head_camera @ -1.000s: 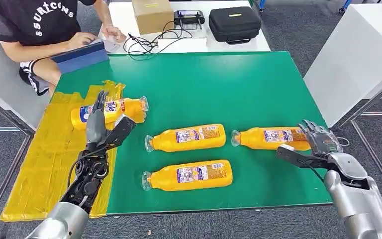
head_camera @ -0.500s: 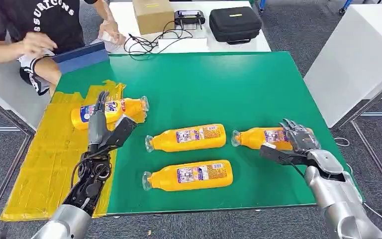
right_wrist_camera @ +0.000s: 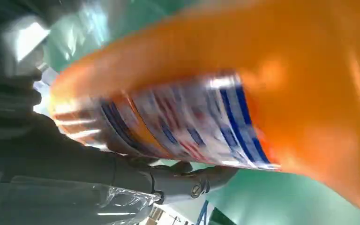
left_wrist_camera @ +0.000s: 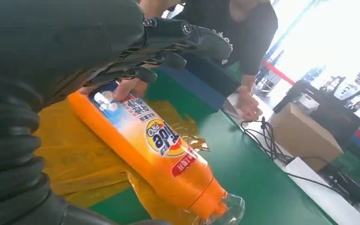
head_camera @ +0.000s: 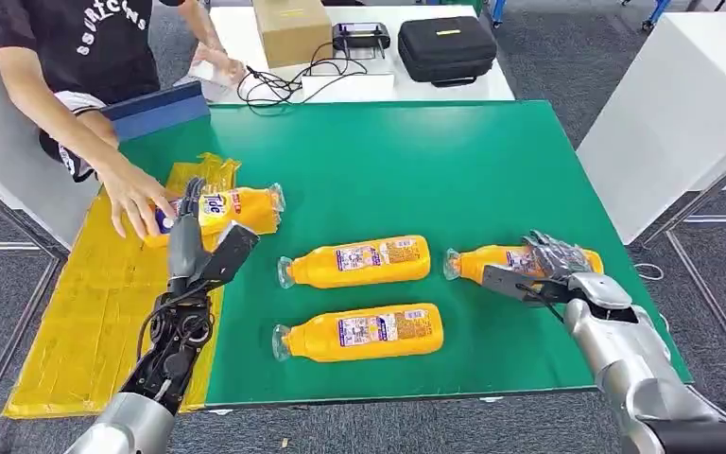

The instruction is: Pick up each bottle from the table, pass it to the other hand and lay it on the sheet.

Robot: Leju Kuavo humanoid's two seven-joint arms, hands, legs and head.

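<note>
Sheet [head_camera: 85,312] of crinkled yellow film lies at the left edge of the green tabletop [head_camera: 416,161]; it carries one orange bottle [head_camera: 236,206], which a person's hand [head_camera: 137,199] touches at its base. Your left hand [head_camera: 198,248] hovers just beside that bottle, fingers apart and holding nothing, probably ready for a pass. In the middle, two bottles [head_camera: 354,262] [head_camera: 359,331] lie on their sides, smooth plastic with clear caps. At the right, your right hand [head_camera: 539,267] covers the fourth bottle [head_camera: 492,260]. The fingers curve over its glossy rounded body, but you cannot tell whether the grip is already closed.
</note>
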